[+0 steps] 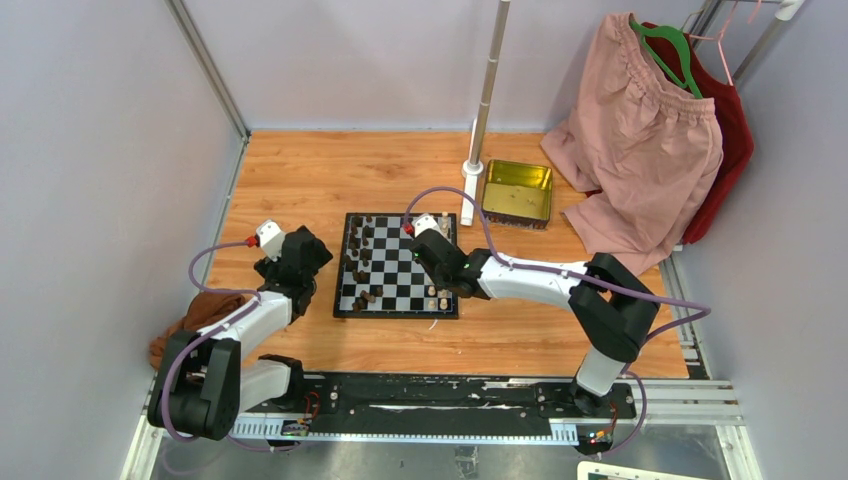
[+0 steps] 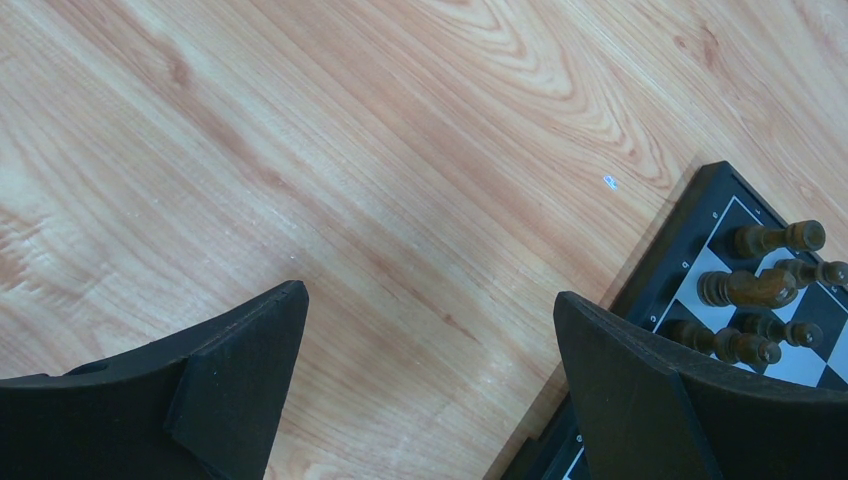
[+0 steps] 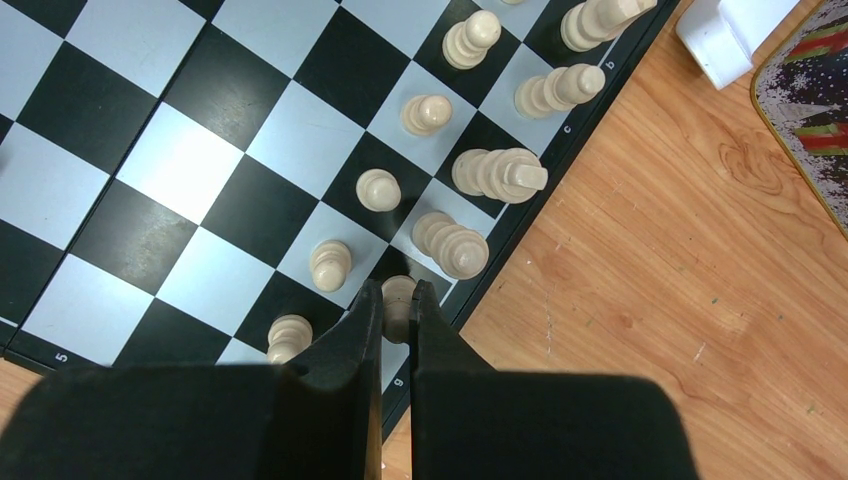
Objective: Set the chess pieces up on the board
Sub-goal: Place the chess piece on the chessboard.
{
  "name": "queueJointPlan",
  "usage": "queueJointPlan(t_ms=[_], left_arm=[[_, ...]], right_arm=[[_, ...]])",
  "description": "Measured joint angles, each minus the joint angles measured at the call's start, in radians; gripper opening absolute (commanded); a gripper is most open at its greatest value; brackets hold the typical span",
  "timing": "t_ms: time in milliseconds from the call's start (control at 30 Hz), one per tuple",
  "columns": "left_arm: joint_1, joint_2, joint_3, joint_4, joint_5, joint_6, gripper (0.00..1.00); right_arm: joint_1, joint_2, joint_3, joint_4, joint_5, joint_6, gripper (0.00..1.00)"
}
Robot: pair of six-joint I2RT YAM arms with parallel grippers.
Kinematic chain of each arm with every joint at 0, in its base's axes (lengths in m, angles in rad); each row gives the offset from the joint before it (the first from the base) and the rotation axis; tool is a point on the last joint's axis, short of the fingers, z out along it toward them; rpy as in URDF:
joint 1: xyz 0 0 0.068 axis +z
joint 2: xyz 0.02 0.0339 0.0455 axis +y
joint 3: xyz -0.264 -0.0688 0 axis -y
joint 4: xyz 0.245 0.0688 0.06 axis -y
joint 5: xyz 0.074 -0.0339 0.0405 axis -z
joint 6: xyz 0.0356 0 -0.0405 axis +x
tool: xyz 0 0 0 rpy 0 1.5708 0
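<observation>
**While the left pincer gapes, the right one nips a cream piece**

Where the wooden table [image 1: 300,170] meets its left edge, a rumpled brown cloth [image 1: 190,320] lies beside the left arm. The left pincer [image 2: 428,300] hangs over bare grain just left of the board [image 1: 395,270], its two blunt black fingers spread wide with nothing between them. Its wrist view shows the board's thin black border with small white marks. It also shows the dark pieces [image 2: 750,288], glossy turned figures, clustered on the squares by that corner.

From above, the board sits at the middle of the table, with dark pieces down its left side and light ones down its right edge. The right wrist view sharpens that side. The cream pieces [image 3: 500,172] are smooth, ringed and knob-topped. They stand in two lines along the lettered border, on slightly shiny checks.

The right pincer [image 3: 396,300] is drawn narrow onto one cream piece [image 3: 398,285] in the edge row. Whether it rests on its square I cannot tell.

Further right, near the far edge, are a white pole [image 1: 485,110], a shiny gold tin [image 1: 518,190] and a draped pink garment [image 1: 640,140].
</observation>
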Motion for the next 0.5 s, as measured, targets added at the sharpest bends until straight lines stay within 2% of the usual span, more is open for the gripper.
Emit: queueJointPlan(t_ms=[267,500], left_arm=[[0.000,0.000,0.000,0.000,0.001,0.000,1.00],[0.000,0.000,0.000,0.000,0.002,0.003,1.00]], right_arm=[[0.000,0.001,0.000,0.000,0.001,0.008,0.26],[0.000,0.002,0.000,-0.014,0.003,0.014,0.29]])
